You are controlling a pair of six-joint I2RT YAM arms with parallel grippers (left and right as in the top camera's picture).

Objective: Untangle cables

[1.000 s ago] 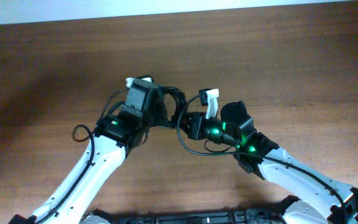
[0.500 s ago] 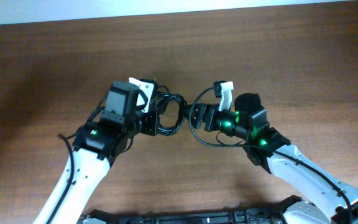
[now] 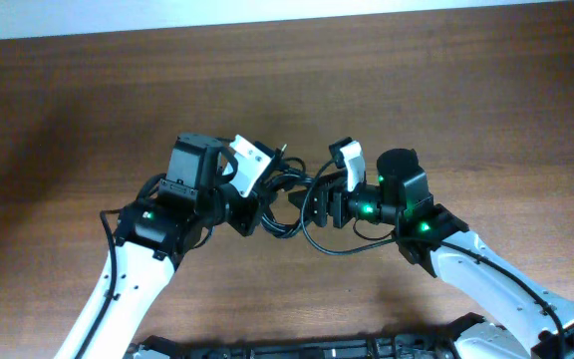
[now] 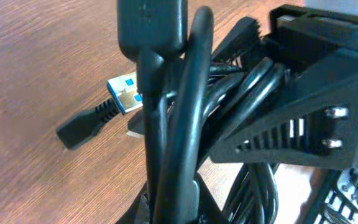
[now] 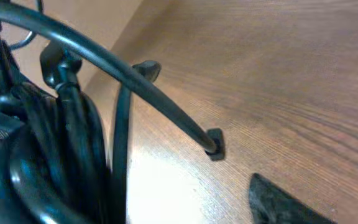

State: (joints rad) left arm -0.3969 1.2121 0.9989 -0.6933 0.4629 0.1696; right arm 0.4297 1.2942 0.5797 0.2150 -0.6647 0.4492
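Both arms meet at the middle of the desk (image 3: 446, 90), well clear of every edge, and the cables (image 3: 285, 187) are bunched in a tight black knot right between them.

The left claw (image 3: 255, 199) is buried in that knot. In its wrist view the cords are jammed hard against the inner face of one of its fingers (image 4: 303, 118), so I read it as clamped on the bundle. A blue-tongued USB plug (image 4: 124, 93) pokes out free on the far side.

The right claw (image 3: 319, 204) noses in from the other side, touching or nearly touching the bundle. Its wrist camera shows only cords at the left of frame and one strand running out to a small plug end (image 5: 214, 147). It is open and does not have hold of a strand yet; whether it is closing, I cannot tell.

The step in hand looks like passing the bundle from the left claw to the right. To do it well, the left should anchor the mass. The right should take hold of the whole bundle before the left lets go. The pass should be gentle, so it does not cinch the knot.

On pose, both forearms angle in from the near edge, with elbows splayed toward the near corners. The wrists are turned inward so the claws face each other, well above the wood.
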